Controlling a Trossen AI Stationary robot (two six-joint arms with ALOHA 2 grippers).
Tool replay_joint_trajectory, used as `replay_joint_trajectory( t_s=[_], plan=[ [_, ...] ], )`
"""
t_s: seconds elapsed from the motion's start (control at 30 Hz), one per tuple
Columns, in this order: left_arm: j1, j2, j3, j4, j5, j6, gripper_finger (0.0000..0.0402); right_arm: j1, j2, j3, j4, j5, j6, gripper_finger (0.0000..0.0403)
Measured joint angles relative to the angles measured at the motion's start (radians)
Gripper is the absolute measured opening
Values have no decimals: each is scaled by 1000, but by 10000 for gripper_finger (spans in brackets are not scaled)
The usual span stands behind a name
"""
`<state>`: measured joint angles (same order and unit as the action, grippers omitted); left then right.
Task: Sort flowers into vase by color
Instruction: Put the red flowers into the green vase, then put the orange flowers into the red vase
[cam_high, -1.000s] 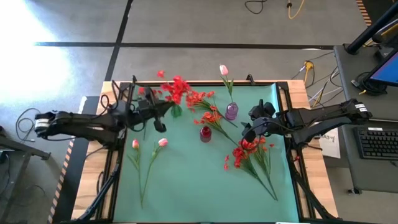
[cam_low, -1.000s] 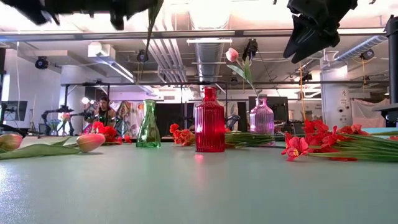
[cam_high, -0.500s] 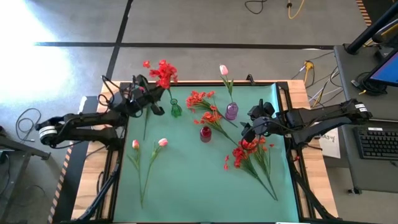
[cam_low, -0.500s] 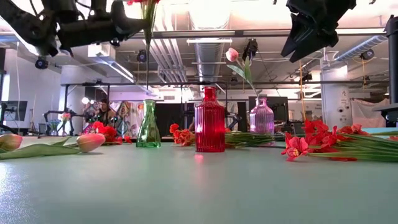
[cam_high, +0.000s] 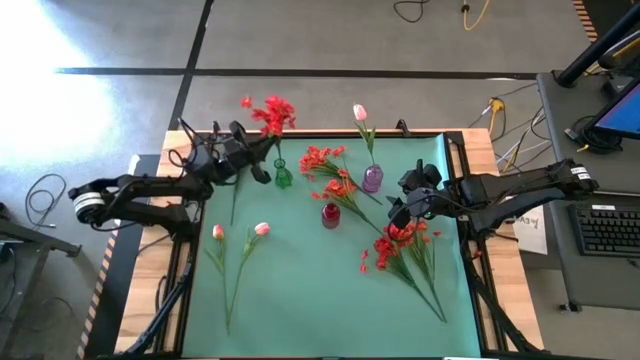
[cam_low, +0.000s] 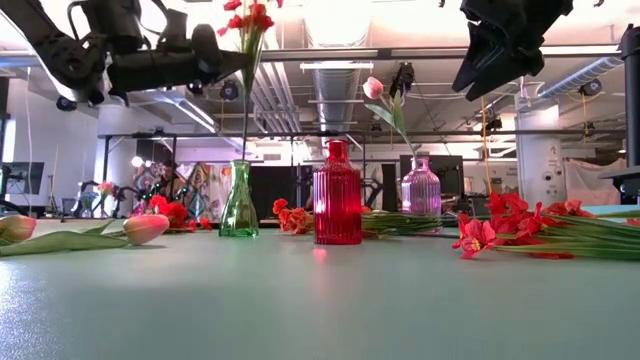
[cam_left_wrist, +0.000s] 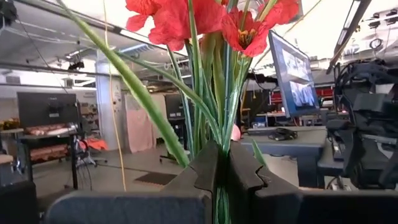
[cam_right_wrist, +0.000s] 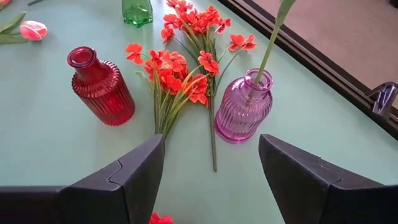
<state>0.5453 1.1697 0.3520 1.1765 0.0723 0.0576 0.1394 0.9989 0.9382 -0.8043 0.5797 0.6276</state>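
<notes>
On the green cloth-covered table (cam_high: 300, 290), the left gripper (cam_high: 262, 152), clamped on a bushy red artificial flower stem (cam_high: 272, 113), holds it upright in the neck of the green glass vase (cam_high: 283, 178), while the right gripper (cam_high: 400, 212) waits open.

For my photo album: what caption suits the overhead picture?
Left gripper holds a red flower in the green vase.

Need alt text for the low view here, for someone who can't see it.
The left gripper, shut on a red flower, holds it upright in the green vase. To the right stand a red vase and a purple vase holding a pink tulip; the open right gripper hangs above loose red flowers.
</notes>
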Motion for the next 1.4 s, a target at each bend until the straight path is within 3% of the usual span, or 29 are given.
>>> replay_joint_trajectory(
  t_s=[0.63, 1.0, 1.4],
  plan=[
    [0, 7, -29, -22, -37, -97, 3, 0, 0, 0, 2, -1, 0, 276],
    [-1, 6, -35, -58, -36, -109, 69, 0, 0, 0, 2, -3, 0, 283],
    [-3, -84, -35, -246, -35, -124, 124, 0, 0, 0, 2, -6, 1, 297]
  ],
)
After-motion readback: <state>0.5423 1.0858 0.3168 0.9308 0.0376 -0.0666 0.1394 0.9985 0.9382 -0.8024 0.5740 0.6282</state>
